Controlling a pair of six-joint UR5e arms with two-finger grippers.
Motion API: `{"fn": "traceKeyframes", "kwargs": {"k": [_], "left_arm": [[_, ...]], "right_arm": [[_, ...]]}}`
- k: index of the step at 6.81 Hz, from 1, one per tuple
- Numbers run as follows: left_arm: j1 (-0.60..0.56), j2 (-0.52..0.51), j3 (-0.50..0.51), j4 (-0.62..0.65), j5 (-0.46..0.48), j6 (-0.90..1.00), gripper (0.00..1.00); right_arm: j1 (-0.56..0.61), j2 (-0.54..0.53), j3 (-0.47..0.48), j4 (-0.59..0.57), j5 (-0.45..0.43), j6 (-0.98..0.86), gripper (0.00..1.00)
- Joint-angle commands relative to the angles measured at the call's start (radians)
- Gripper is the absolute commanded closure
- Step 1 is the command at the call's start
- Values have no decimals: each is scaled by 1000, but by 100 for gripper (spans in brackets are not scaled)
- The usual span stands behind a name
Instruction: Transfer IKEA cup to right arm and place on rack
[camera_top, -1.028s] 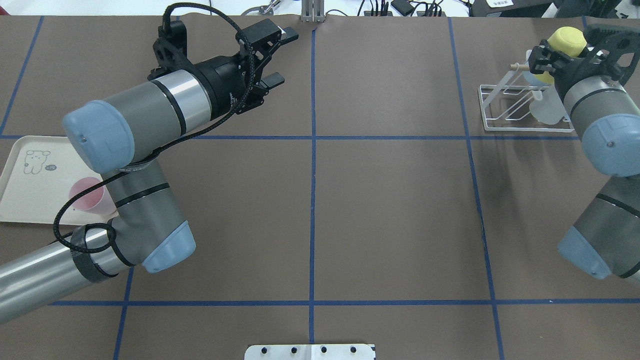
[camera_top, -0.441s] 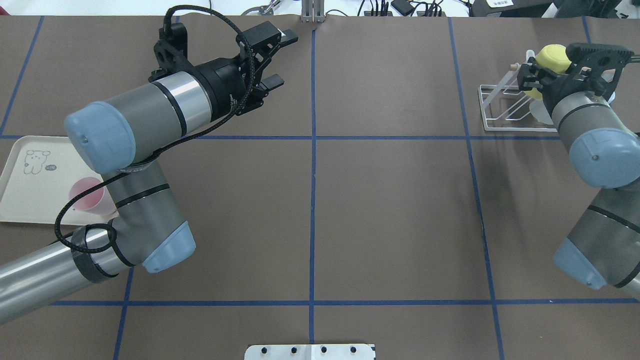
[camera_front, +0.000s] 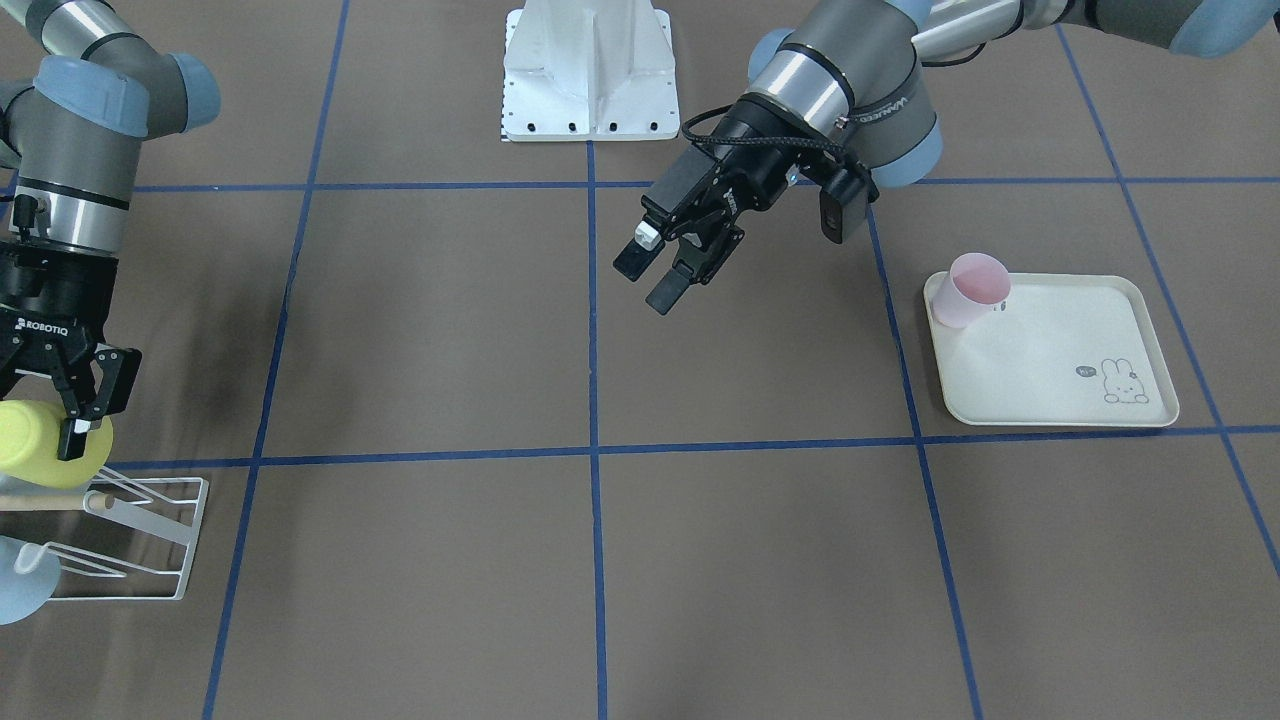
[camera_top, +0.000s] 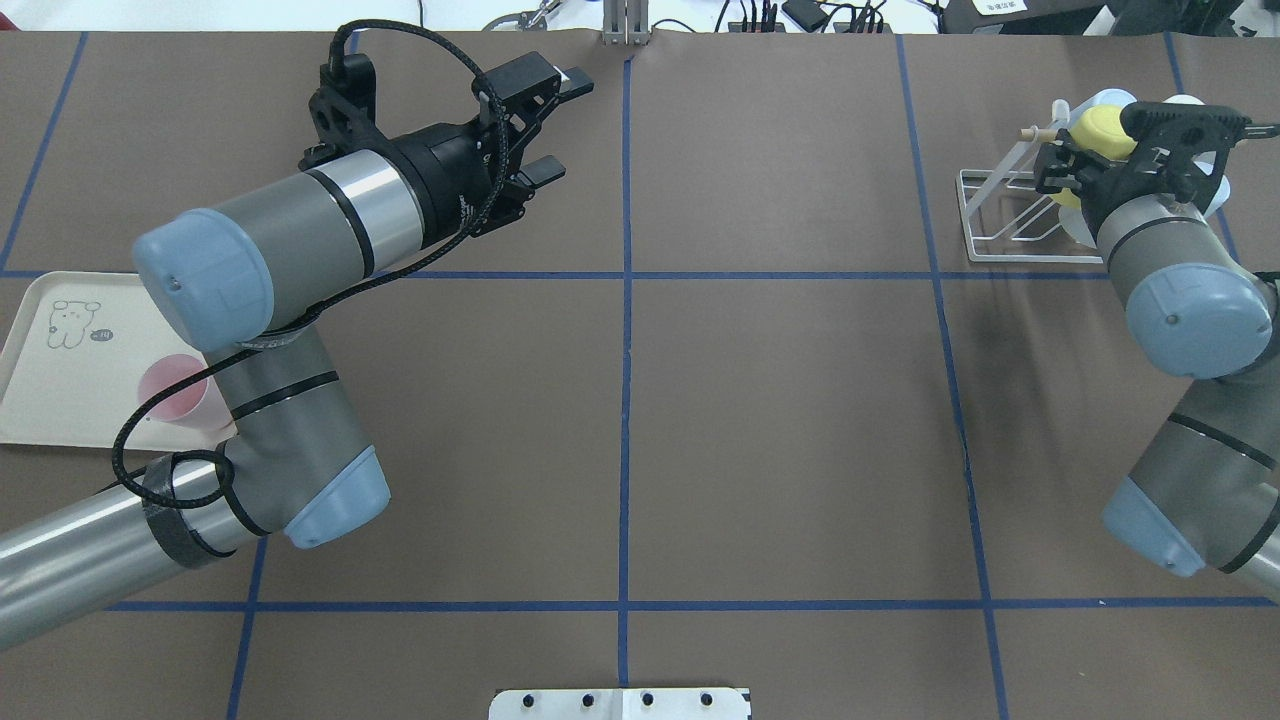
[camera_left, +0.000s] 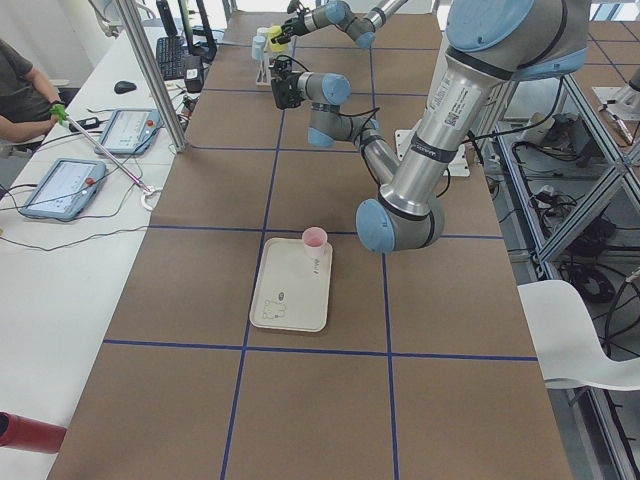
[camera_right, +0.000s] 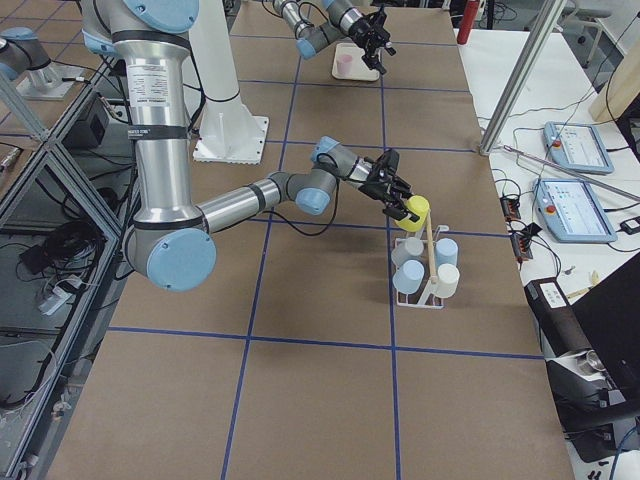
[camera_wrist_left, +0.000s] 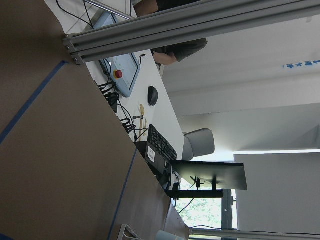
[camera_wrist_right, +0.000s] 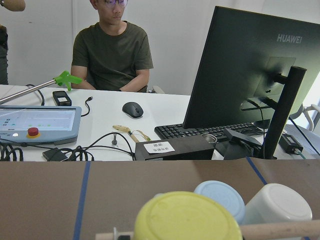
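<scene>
The IKEA cup (camera_front: 35, 445) is yellow and lies on its side, its base showing in the right wrist view (camera_wrist_right: 187, 217). My right gripper (camera_front: 75, 425) is shut on its rim and holds it right above the wooden dowel (camera_wrist_right: 280, 230) of the white wire rack (camera_top: 1000, 215). From the right side the yellow cup (camera_right: 415, 213) sits at the rack's (camera_right: 425, 290) far end. My left gripper (camera_top: 562, 125) hovers open and empty over the table's far left half, also seen from the front (camera_front: 647, 281).
A light blue cup (camera_wrist_right: 220, 197) and a white cup (camera_wrist_right: 277, 202) hang on the rack behind the yellow one. A pink cup (camera_front: 975, 285) stands on the cream rabbit-printed tray (camera_front: 1060, 360). A person sits at the desk (camera_wrist_right: 112, 50) beyond the table edge, with a monitor (camera_wrist_right: 245, 65) beside them.
My right gripper has carried the yellow cup down and farther in over the rack's dowel. The left arm has barely shifted and stays open.
</scene>
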Motion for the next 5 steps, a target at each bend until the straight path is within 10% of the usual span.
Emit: {"fn": "traceKeyframes", "kwargs": {"k": [1, 3, 5], "left_arm": [[2, 16, 1, -6, -1, 0, 0], [0, 17, 1, -6, -1, 0, 0], [0, 17, 1, -6, -1, 0, 0]], "right_arm": [[-2, 3, -2, 5, 2, 0, 100], [-5, 0, -25, 19, -2, 5, 0], [-3, -2, -26, 25, 1, -3, 0]]}}
